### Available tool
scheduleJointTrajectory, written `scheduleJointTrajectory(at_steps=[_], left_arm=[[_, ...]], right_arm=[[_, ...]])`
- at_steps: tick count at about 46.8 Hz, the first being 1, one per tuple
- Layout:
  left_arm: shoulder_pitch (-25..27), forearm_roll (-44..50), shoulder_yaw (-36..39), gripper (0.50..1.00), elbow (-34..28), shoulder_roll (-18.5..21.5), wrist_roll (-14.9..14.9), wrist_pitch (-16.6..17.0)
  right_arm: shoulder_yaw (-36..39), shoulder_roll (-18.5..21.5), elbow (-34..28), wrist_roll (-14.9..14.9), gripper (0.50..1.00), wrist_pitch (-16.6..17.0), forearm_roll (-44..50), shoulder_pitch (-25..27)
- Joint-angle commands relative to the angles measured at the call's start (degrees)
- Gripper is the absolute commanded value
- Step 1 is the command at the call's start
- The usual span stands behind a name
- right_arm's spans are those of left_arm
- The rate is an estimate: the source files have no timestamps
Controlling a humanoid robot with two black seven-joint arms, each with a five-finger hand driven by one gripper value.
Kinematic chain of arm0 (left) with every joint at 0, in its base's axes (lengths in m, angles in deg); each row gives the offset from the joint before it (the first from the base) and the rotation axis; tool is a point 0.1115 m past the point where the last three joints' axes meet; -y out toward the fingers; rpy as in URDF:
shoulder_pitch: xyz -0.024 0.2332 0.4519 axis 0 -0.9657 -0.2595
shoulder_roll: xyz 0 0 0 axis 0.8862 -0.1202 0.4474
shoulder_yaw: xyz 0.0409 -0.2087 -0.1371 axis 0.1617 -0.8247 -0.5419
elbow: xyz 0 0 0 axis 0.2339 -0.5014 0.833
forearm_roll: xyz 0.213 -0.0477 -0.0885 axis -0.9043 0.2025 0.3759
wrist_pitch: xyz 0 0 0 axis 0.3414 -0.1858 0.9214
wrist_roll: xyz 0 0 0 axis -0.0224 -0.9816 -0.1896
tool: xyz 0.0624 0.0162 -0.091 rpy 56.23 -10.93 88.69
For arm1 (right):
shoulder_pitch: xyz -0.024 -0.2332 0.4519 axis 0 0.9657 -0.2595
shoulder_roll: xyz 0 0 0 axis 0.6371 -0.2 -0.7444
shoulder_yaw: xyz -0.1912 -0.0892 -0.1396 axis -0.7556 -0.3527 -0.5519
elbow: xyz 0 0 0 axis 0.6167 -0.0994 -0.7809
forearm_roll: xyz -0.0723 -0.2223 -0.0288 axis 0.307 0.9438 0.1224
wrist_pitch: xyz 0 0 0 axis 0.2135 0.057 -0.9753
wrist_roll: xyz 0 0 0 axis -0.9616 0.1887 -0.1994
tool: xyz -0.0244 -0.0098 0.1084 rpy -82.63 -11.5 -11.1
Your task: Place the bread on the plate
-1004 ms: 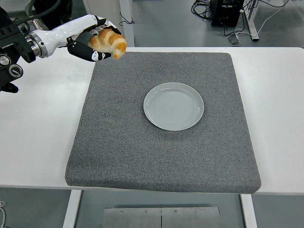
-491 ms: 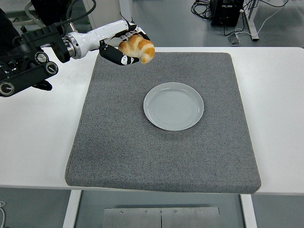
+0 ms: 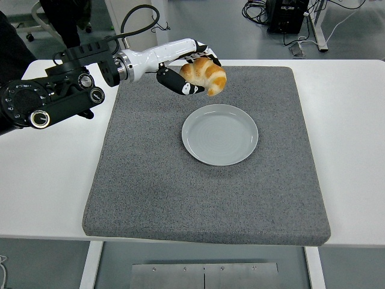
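A golden-brown croissant-shaped bread [image 3: 206, 76] is held in the air by my left hand [image 3: 194, 71], whose white and black fingers are curled around it. The hand reaches in from the left over the far part of the grey mat [image 3: 204, 198]. A pale grey-blue round plate [image 3: 220, 135] lies on the mat's middle, with nothing on it. The bread hangs just beyond the plate's far-left rim, above the mat. The right arm does not show.
The grey mat covers most of the white table [image 3: 48, 174]. My left arm's black forearm [image 3: 51, 102] stretches over the table's left side. Cables and a dark box [image 3: 287, 15] sit on the floor behind the table.
My left hand has carried the bread to the right and slightly nearer, from the mat's far-left corner to just beyond the plate. The plate has not moved.
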Motion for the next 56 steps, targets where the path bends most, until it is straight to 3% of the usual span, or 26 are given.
scheduleJointTrajectory(at_steps=[1,14,30,56], left_arm=[[-0.23,-0.26,0.17,0.646,-0.01,-1.16,-1.18,0.19],[-0.84,-3.51,0.52,0.646,2.71,-4.94,-1.45,0.89],[-3.57,-8.79,6.58,0.652,4.47,-8.9,-1.45,8.97],[-5.77,-9.05,8.17,0.657,7.46,-11.45,-1.45,10.64]], right_arm=[[0.0,0.0,0.0,0.0,1.0,0.01,0.0,-0.05],[0.0,0.0,0.0,0.0,1.0,0.01,0.0,0.04],[0.0,0.0,0.0,0.0,1.0,0.01,0.0,0.04],[0.0,0.0,0.0,0.0,1.0,0.01,0.0,0.04]])
